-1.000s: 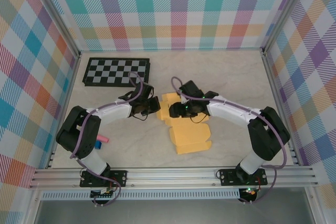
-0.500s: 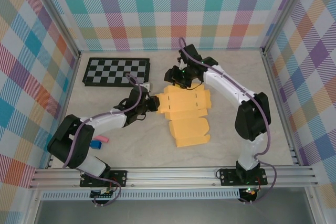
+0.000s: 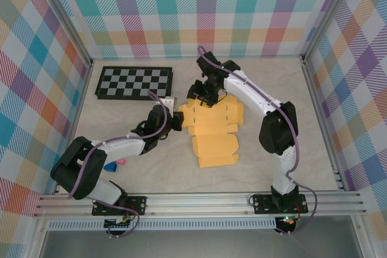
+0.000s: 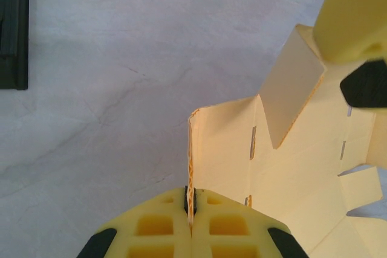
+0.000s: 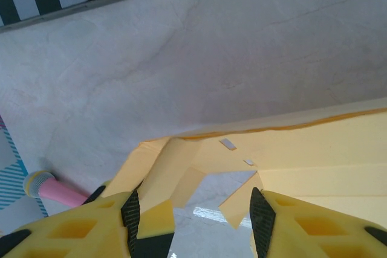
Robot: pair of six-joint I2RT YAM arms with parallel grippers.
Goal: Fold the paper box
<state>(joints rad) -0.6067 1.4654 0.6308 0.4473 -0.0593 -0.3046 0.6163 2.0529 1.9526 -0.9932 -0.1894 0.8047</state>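
- Between the left fingers (image 4: 199,209), which are pressed together on it, stands the left edge of the paper box (image 3: 213,130). The rest of the sheet spreads on the table (image 3: 278,95) ahead of them and to their right.
- Over the sheet's far corner the right fingers (image 3: 199,98) stand apart, with a raised flap (image 5: 184,188) between them. Whether either pad touches it I cannot tell.
- Handling, as I judge it: thin card, light, and springy along its creases. It looks stiff enough to hold a flap upright, yet easy to crush or tear at the slits (image 4: 253,142) if pinched hard or twisted.
- The best hold looks to be a plain edge or flap tip, gripped across the thickness close to a crease. The other fingers would pin the neighbouring panel so the sheet does not slide on the smooth table.
- No brand, label or writing can be read on the card. The checkerboard (image 3: 133,83), beyond the left fingers, carries squares only.
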